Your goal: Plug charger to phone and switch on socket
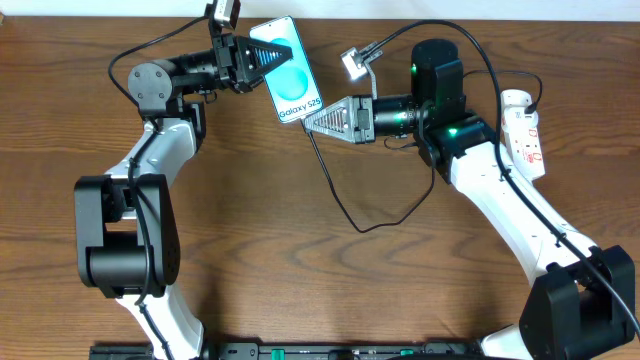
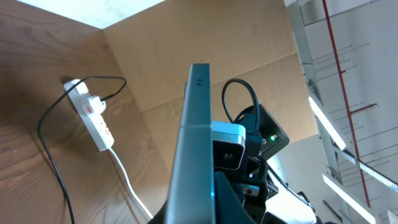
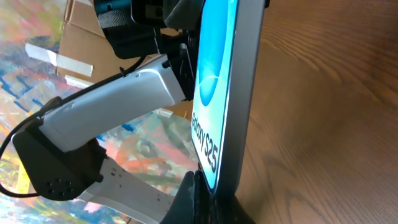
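Left gripper (image 1: 266,58) clamped on phone (image 1: 290,75) at its upper end, screen facing up. Right gripper (image 1: 308,121) closed at phone's lower end, apparently pinching charger (image 1: 345,215) tip. Cable loops away below phone, far end running to socket (image 1: 523,125). Plug seated or not: cannot tell, port hidden. Socket lies well right of phone, no gripper near it. Judgement: insertion under way, switching not yet done.

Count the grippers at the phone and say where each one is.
2. The left gripper is shut on the phone at its upper left edge. The right gripper, also shut, sits at its lower end. None appears hidden.
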